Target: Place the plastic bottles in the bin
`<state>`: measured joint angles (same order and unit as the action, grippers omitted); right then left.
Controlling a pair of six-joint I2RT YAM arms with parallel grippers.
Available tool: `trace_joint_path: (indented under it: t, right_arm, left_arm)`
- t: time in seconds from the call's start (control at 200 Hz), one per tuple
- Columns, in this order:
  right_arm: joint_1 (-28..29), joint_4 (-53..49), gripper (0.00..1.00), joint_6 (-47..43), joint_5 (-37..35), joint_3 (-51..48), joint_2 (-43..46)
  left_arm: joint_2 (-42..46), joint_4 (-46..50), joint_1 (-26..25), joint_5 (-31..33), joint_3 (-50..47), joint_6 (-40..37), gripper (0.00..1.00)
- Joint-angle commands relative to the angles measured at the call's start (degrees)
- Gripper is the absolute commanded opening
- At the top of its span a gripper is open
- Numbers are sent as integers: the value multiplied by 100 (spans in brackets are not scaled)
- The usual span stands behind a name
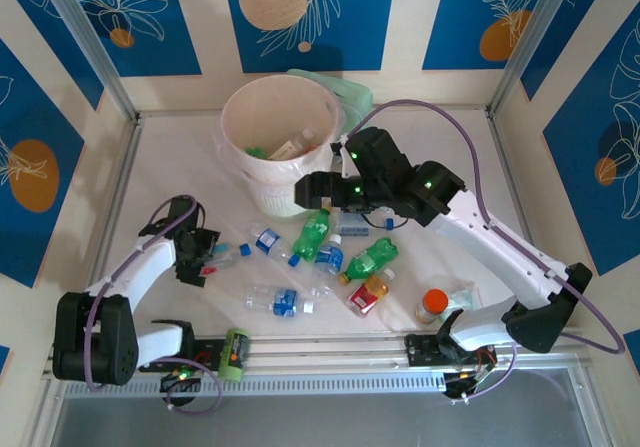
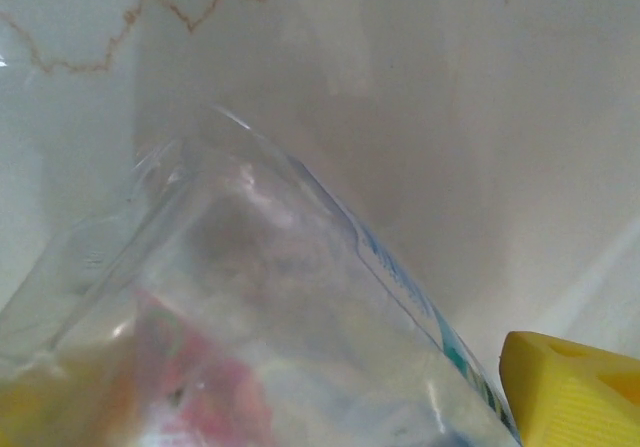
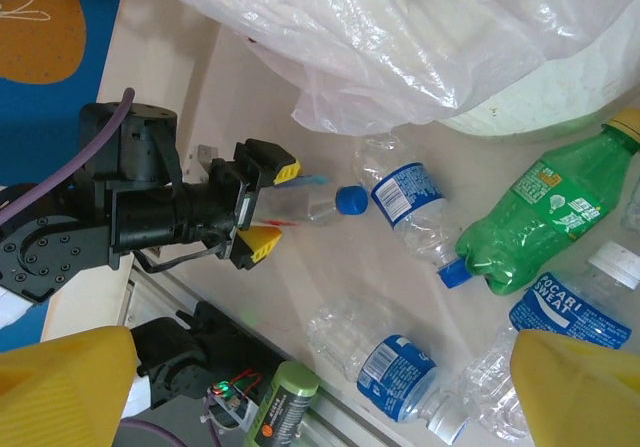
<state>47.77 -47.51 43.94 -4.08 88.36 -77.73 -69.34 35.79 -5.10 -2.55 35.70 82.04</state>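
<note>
1. Plastic bottles [image 1: 275,300], clear, green and one red-yellow, lay scattered on the table [image 1: 170,167] beyond the arm bases.
2. Left gripper [image 1: 212,255] straddled a clear blue-capped bottle [image 3: 310,204], jaws wide; whether they pinched it, I could not tell.
3. Right gripper [image 1: 306,189] hung spread wide and empty, just before the bin [image 1: 232,117].
4. Inside lay a pale bottle [image 1: 290,149] and something green.

The left claw [image 3: 275,207] straddles a blue-capped clear bottle [image 3: 318,205] lying near the bag-lined bin [image 3: 420,47]
</note>
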Motion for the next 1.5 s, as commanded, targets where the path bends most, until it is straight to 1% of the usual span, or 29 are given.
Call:
trace_joint_path:
  t: [0.0,0.17,0.37,0.74,0.86,1.03,1.276,1.411,1.496]
  right_arm:
    - [72,48,95,58,6,-46,-41]
    - [88,56,93,64,-5,-40,-73]
    - [94,33,92,79,-71,-47,-56]
    - [97,5,91,94,-221,-56,17]
    - [91,-47,91,59,-285,-35,40]
    - [6,-101,91,42,-383,-59,166]
    - [-420,-334,91,136,-516,-153,459]
    - [-985,-758,91,328,-589,-245,654]
    - [-1376,-1019,90,520,-638,-445,812]
  left_arm:
    - [-67,-73,96,-149,-49,-67,86]
    - [-39,-48,106,-168,-59,-129,79]
    - [-7,-41,115,-232,-168,-104,73]
    - [177,127,150,-247,-119,-206,67]
    - [340,296,150,-238,-26,-279,65]
    - [642,656,150,-60,269,-514,63]
    - [923,1170,150,292,894,-794,60]
    - [1136,1457,150,800,1574,-1090,59]
    - [1080,1540,150,956,2157,-1346,59]
